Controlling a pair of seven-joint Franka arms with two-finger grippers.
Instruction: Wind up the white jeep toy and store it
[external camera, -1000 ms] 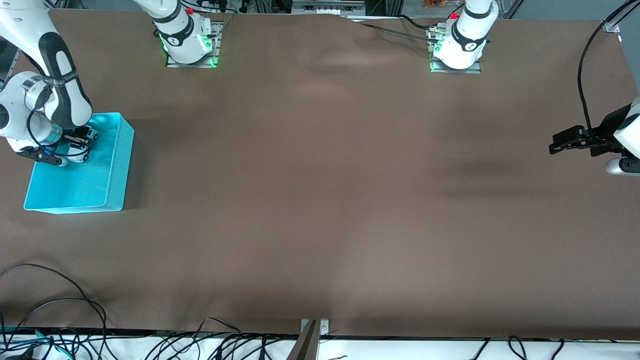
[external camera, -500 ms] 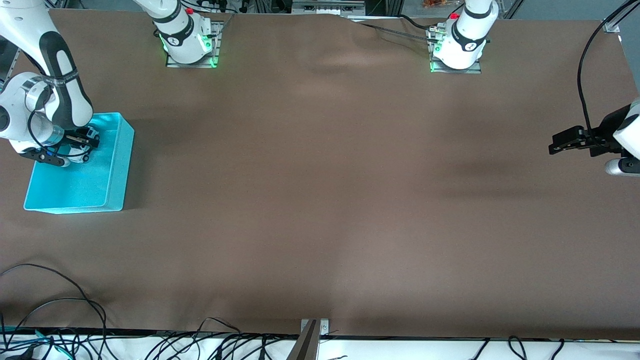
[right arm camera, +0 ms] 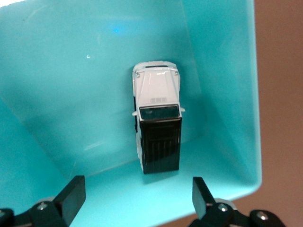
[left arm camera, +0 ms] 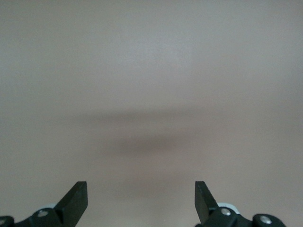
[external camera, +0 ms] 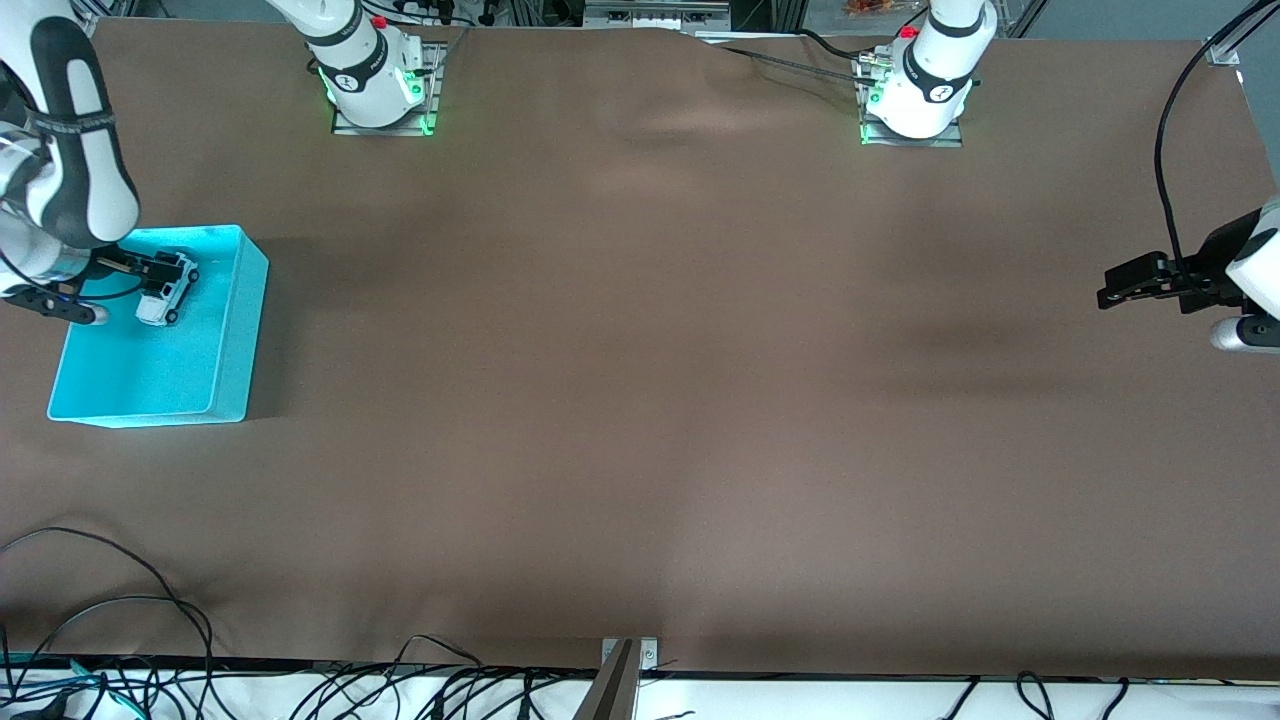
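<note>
Small boxy white jeep toy (right arm camera: 156, 124) with black roof sits on its wheels in the turquoise plastic bin (external camera: 228, 345), let go. Right gripper (external camera: 150, 268) spread above it. Left gripper (left arm camera: 141, 201) spread, waiting over bare table. Toy looks light, rigid, free-rolling; pinch the flat body sides.

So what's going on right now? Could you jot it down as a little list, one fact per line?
toy: white jeep toy lying in the turquoise bin, released
bin place: at the right arm's end of the table
right pincer: open, above the bin, holding nothing
left pincer: open, waiting over bare brown table cover
storing: looks done
</note>
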